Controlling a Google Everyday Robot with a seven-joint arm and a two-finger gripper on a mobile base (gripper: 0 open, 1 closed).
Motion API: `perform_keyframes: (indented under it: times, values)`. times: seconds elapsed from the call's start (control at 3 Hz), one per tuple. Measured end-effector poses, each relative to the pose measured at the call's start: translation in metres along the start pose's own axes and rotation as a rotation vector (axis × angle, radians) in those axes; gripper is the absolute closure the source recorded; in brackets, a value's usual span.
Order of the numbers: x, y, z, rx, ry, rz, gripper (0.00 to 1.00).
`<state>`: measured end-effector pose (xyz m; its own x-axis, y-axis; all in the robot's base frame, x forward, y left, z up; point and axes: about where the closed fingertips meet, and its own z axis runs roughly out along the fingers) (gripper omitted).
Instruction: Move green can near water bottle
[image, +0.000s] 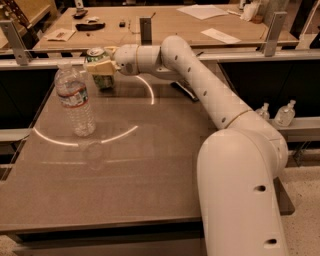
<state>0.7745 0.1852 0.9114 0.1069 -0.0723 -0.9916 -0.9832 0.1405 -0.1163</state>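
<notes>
Green can (105, 81) is sitting at the back of the table (150, 165), and I'm pinching it with the gripper (98, 67). Water bottle (75, 102) is standing near it, not touching.

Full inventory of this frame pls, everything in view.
water bottle: 1, clear with white cap, upright on the table's left side
green can: 1, green with silver top, far left of the table, behind the bottle
table: 1, grey-brown, centre
small bottles: 2, clear, ledge right of the table
papers: several, white, back desk
arm: 1, white, reaching from lower right to far left
hand: 1, beige fingers, closed around the green can
</notes>
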Motion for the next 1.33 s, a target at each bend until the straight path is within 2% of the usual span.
perform_keyframes:
  times: [0.33,0.67,1.0,1.33]
  values:
    - [-0.005,0.011,-0.027,-0.022,0.024,0.006,1.00]
    - [-0.011,0.029,-0.051,-0.034,0.027,0.008,1.00]
    - [-0.007,0.051,-0.068,-0.043,-0.002,0.014,1.00]
    - [-0.010,0.076,-0.077,-0.102,-0.084,0.003,1.00]
